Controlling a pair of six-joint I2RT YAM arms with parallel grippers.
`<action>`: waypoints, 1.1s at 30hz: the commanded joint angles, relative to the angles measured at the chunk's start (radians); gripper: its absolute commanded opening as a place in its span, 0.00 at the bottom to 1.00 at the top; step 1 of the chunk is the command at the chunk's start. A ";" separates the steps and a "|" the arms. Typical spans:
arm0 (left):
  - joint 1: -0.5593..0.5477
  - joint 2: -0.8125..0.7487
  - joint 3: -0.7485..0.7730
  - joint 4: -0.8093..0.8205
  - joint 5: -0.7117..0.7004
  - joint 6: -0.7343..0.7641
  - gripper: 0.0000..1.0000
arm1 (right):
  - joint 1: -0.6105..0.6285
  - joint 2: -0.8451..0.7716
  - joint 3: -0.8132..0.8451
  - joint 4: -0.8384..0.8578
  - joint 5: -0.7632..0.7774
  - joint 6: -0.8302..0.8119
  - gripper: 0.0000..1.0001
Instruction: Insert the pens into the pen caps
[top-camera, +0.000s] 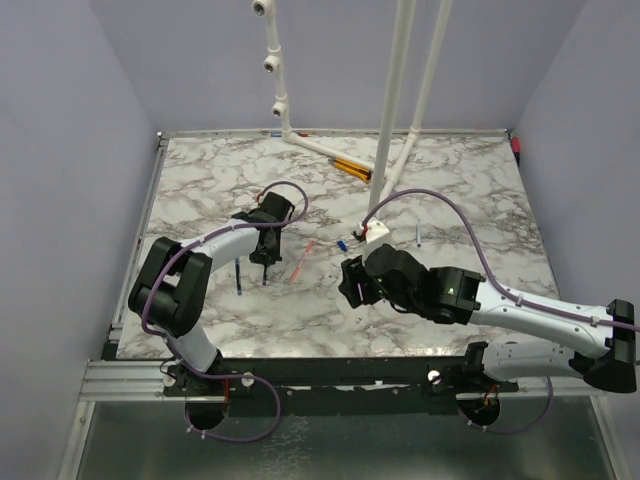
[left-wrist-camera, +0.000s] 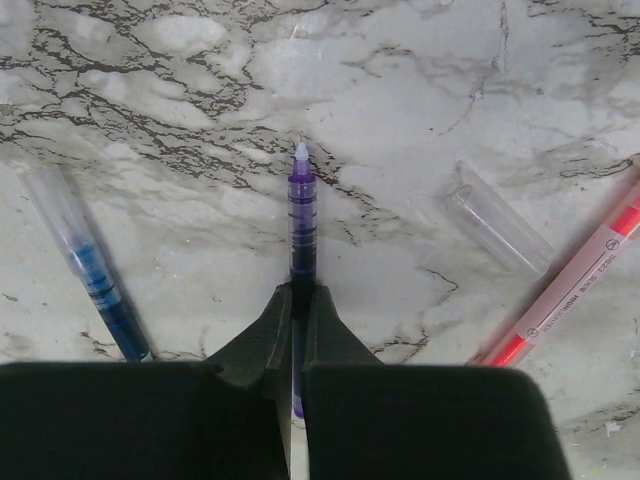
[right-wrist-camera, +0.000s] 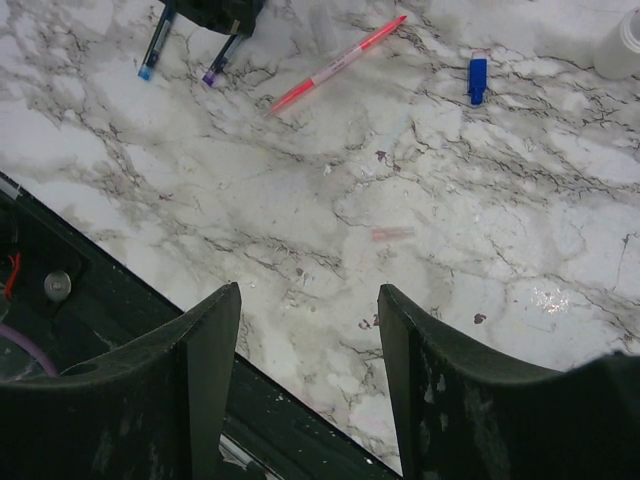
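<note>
Left wrist view, left gripper (left-wrist-camera: 300, 300) clamped shut on slim dark pen (left-wrist-camera: 302, 215) with clear barrel, glossy veined marble table (left-wrist-camera: 400, 80) beneath, blue pen (left-wrist-camera: 95, 275) at left, clear cap (left-wrist-camera: 498, 230) and pink-red pen (left-wrist-camera: 575, 285) at right, right gripper (right-wrist-camera: 310, 310) spread wide, empty, stubby blue cap (right-wrist-camera: 477, 80) beyond.

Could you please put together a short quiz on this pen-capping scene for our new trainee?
1. True or false: the right gripper is holding a pen.
2. What is the left gripper shut on? A) a cap; B) the purple-ink pen; C) nothing.
3. What colour is the loose cap near the top right of the right wrist view?
Key: 1 false, its jaws stand open and empty; 2 B; 3 blue.
</note>
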 joint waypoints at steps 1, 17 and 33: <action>-0.002 -0.016 -0.024 -0.007 -0.016 0.001 0.00 | -0.008 -0.023 0.004 -0.024 -0.016 0.007 0.60; -0.037 -0.331 0.001 0.029 0.306 0.053 0.00 | -0.015 -0.044 0.023 -0.033 -0.012 -0.027 0.60; -0.058 -0.655 -0.195 0.339 0.803 0.043 0.00 | -0.174 0.009 0.116 0.141 -0.338 -0.034 0.61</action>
